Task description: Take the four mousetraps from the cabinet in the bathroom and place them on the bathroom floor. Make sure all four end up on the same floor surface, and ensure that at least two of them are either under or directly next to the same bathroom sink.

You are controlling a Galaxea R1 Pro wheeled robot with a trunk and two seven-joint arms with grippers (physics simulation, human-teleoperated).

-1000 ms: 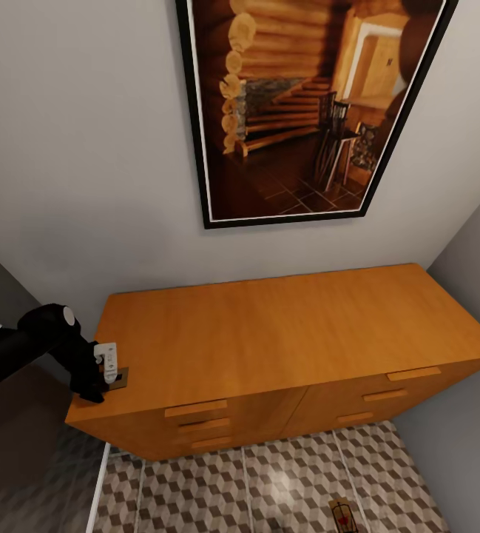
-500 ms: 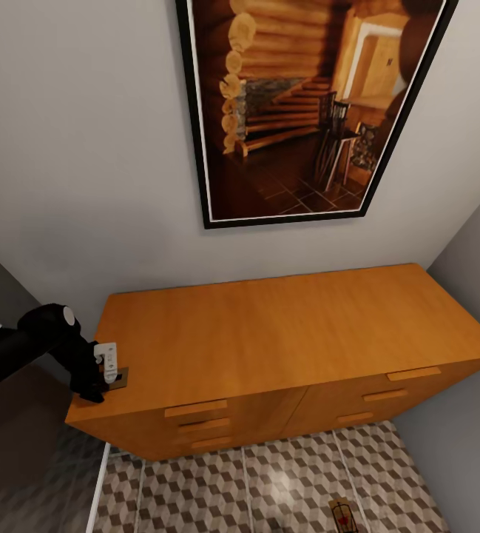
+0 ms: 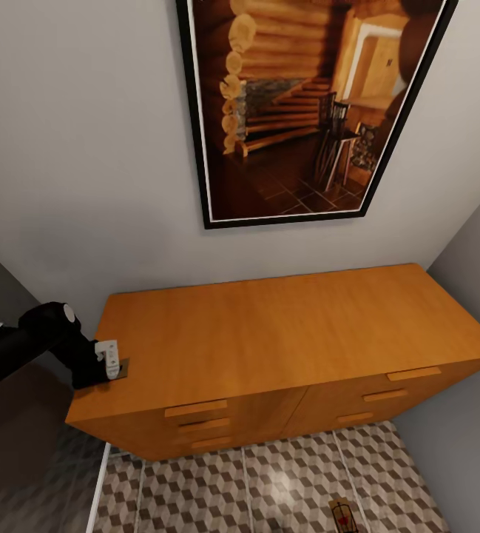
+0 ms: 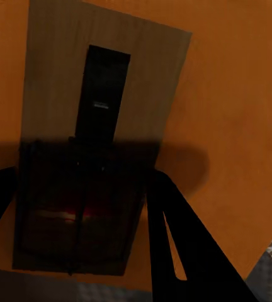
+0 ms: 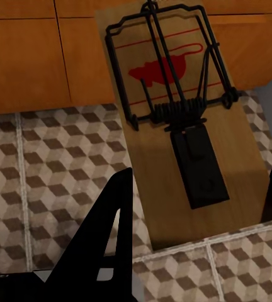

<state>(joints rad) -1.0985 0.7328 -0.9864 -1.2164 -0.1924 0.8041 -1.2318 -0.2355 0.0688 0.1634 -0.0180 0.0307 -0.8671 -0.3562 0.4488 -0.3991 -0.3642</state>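
A mousetrap (image 3: 119, 368) lies flat on the near left corner of the cabinet (image 3: 284, 333), just by the top's edge. My left gripper (image 3: 108, 360) stands over it. In the left wrist view the trap (image 4: 98, 126) is a pale brown board with a dark bar along its middle and a faint red spot in shadow, and my two dark fingers (image 4: 180, 233) straddle its lower end, one on each side. They are spread a little wider than the board. I cannot tell whether they touch its edges or have any hold on it.

My left arm (image 3: 25, 344) comes in from the left side, black and bent at the wrist, so that the gripper with its white fitting points down onto the cabinet corner.

My right gripper (image 5: 199, 207) hangs well above the bathroom floor (image 3: 269, 481). Its fingers (image 5: 104, 239) are parted wide and hold a trap by the sides of its board. Between them, in the right wrist view, this second mousetrap (image 5: 174, 119) is in the air above the cube-patterned tiles, just in front of the cabinet's drawers (image 5: 29, 56). Its dark wire frame, coiled spring and red mouse mark show clearly, with a dark plate toward the near end. In the head view this same trap (image 3: 341, 516) is held above the tiles at the lower edge, to the right of middle.

The cabinet is orange-brown with a smooth bare top and bar handles (image 3: 195, 409) on its drawers. It stands against a pale wall under a large framed picture (image 3: 306, 104) of a log cabin's interior.
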